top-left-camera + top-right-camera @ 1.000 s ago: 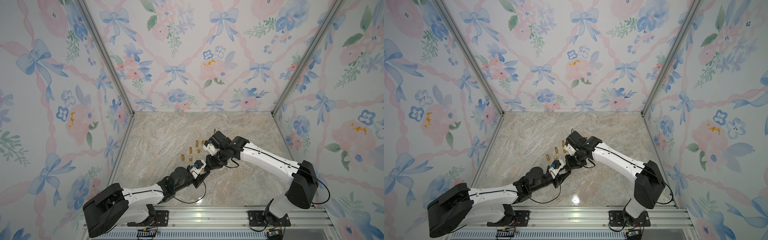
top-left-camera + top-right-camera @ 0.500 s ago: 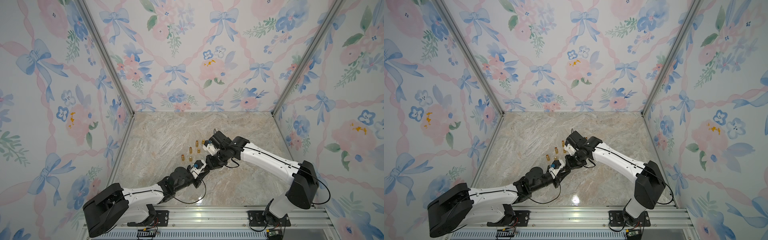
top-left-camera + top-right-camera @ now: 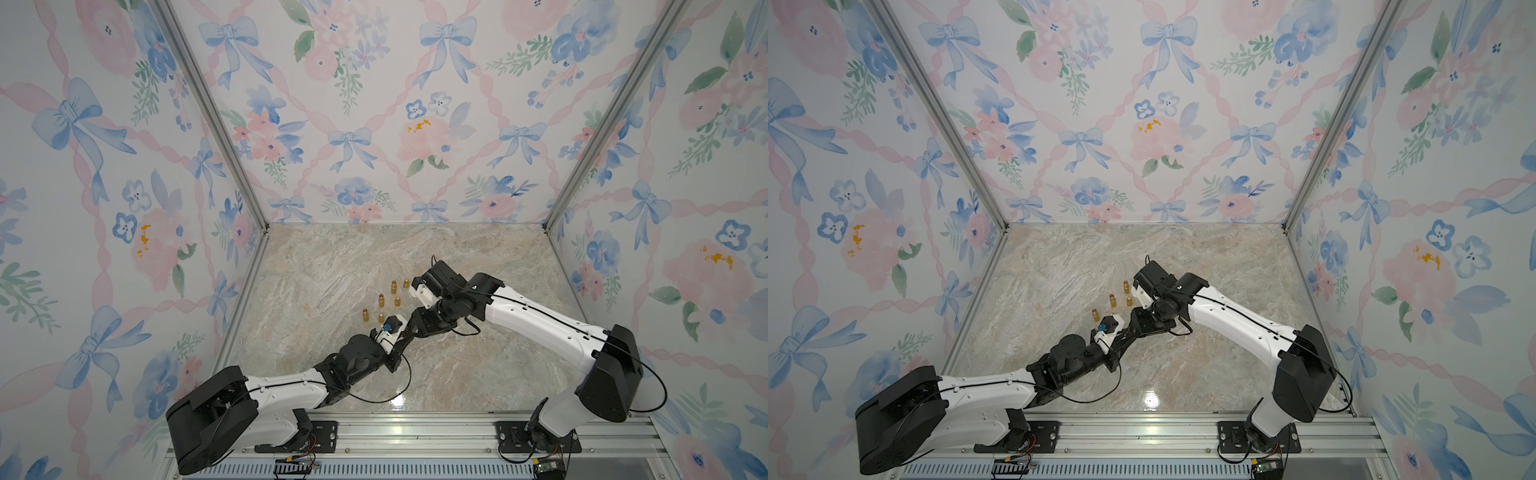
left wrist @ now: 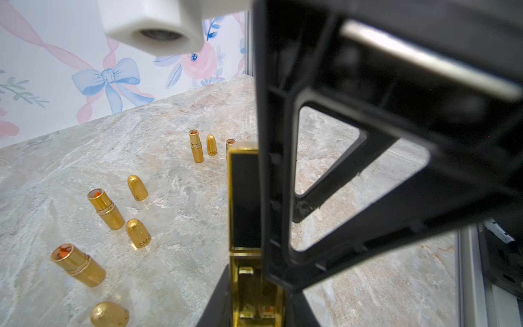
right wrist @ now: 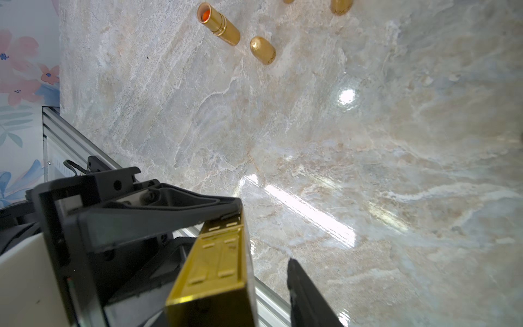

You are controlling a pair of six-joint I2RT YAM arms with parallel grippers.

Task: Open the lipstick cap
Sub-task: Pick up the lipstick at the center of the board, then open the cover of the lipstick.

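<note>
- I have the lipstick (image 4: 244, 198), a square gold stick with a black panel, held off the table (image 3: 332, 270) between my two arms.
- The left gripper (image 4: 256, 286) is pinching the lipstick at one end, with a finger tight against either side.
- The right gripper (image 5: 249, 288) sits around the other end with its jaws spread. In the right wrist view one finger (image 5: 305, 294) stands clear of the gold side, with table showing in the gap. I can't see its partner there.
- In the left wrist view a right-arm finger (image 4: 271, 170) lies just beside the lipstick's side.
- In both top views the two grippers meet near the front middle of the table, and the lipstick is hidden between them.
- I can't tell from these views whether the lipstick has come open.
- Round gold tubes (image 4: 106, 209) showing orange at the top stand on the table on the far side of the grippers. Each has a bullet-shaped cap (image 4: 138, 233) just beside it.
</note>
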